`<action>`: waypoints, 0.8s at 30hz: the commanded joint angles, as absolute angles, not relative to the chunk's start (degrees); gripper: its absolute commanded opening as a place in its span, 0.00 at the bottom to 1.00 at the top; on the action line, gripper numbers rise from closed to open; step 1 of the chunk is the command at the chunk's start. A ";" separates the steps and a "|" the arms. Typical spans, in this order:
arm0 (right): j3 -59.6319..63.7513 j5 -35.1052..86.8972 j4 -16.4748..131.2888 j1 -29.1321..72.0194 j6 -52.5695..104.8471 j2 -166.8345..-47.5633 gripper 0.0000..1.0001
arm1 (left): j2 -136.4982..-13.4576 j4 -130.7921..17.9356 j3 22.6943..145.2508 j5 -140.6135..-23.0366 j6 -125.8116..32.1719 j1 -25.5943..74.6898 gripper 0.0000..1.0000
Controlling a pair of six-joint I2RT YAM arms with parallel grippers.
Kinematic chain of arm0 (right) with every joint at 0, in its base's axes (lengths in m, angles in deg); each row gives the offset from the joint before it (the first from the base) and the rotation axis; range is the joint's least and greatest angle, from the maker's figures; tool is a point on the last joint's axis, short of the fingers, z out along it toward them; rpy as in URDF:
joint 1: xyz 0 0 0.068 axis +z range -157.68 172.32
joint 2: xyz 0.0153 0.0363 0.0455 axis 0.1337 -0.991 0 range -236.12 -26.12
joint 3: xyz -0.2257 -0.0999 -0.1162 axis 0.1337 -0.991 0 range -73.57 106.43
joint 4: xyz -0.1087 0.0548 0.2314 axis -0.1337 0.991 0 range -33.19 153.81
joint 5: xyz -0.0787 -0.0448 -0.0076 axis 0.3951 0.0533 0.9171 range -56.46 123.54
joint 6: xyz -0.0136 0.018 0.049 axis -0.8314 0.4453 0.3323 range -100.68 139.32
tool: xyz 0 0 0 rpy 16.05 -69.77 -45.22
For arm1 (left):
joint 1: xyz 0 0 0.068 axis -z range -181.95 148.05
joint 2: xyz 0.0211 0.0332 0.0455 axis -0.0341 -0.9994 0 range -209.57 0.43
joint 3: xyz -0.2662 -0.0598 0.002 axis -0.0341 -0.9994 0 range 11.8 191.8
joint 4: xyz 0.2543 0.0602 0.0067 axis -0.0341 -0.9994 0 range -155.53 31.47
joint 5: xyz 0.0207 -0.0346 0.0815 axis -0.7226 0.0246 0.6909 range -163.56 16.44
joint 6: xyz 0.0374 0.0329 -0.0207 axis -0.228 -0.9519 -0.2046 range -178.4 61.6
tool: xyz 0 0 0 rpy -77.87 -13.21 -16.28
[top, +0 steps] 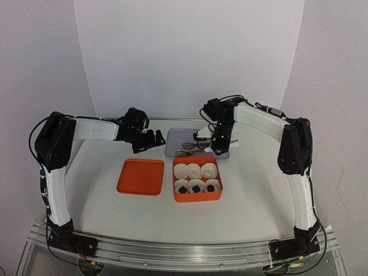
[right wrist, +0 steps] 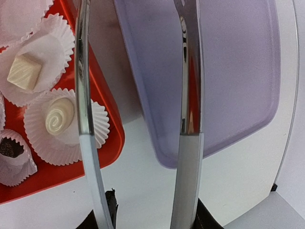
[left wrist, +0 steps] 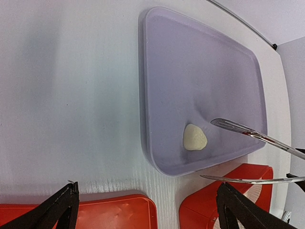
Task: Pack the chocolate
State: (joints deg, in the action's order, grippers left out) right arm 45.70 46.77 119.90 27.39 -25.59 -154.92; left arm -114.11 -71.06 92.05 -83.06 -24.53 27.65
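Cream chocolate (left wrist: 194,137) sits beside tweezers (left wrist: 248,133) in right claw (top: 218,142).

readable text: none | labels: none | brands: none | numbers: none | signs: none | views: all three

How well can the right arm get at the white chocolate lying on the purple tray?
Probably yes: the white chocolate lies alone on the tray with nothing over it, and the open tongs held in the right gripper have their tips just beside it.
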 commanded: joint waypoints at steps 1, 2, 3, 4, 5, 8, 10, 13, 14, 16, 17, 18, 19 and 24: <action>51.34 49.93 119.30 27.75 -27.34 -158.83 0.41 | -114.28 -71.10 94.34 -83.48 -25.48 27.40 1.00; 51.85 50.32 119.29 27.86 -27.40 -159.41 0.41 | -114.34 -71.10 94.37 -83.51 -25.47 27.40 1.00; 52.32 50.50 119.25 28.06 -27.45 -160.09 0.41 | -114.38 -71.09 94.35 -83.60 -25.53 27.40 1.00; 52.73 50.67 119.19 28.28 -27.52 -160.74 0.41 | -114.43 -71.10 94.33 -83.66 -25.58 27.40 1.00; 53.08 50.87 119.11 28.52 -27.67 -161.27 0.40 | -114.49 -71.14 94.33 -83.66 -25.64 27.40 1.00; 54.18 51.61 118.91 29.04 -28.38 -162.25 0.40 | -114.57 -71.28 94.24 -83.27 -26.01 27.38 1.00; 54.74 52.26 118.80 29.37 -28.86 -162.79 0.38 | -114.53 -71.36 94.14 -83.05 -26.29 27.33 1.00; 55.00 53.88 118.49 29.79 -29.24 -163.04 0.32 | -114.53 -71.36 93.99 -82.76 -26.49 27.32 1.00; 54.96 54.63 118.36 29.94 -29.31 -162.92 0.29 | -114.51 -71.31 93.84 -82.68 -26.52 27.32 1.00; 54.66 55.98 118.16 30.30 -29.49 -162.52 0.24 | -114.31 -71.18 93.43 -82.55 -26.52 27.32 1.00; 54.31 56.49 117.95 30.47 -29.57 -162.15 0.22 | -114.07 -71.04 93.14 -82.53 -26.54 27.32 1.00; 53.88 56.92 117.65 30.59 -29.48 -161.64 0.21 | -113.86 -70.78 92.68 -82.51 -26.50 27.32 1.00; 53.47 57.20 117.23 30.66 -29.41 -161.18 0.19 | -113.56 -70.53 92.23 -82.40 -26.45 27.32 1.00; 51.32 58.85 113.64 31.03 -28.13 -158.20 0.14 | -111.25 -68.39 89.18 -82.03 -25.85 27.32 1.00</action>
State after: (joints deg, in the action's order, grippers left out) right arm 52.29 56.27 117.29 30.54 -28.86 -162.90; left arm -114.09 -70.40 91.18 -82.82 -25.51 27.61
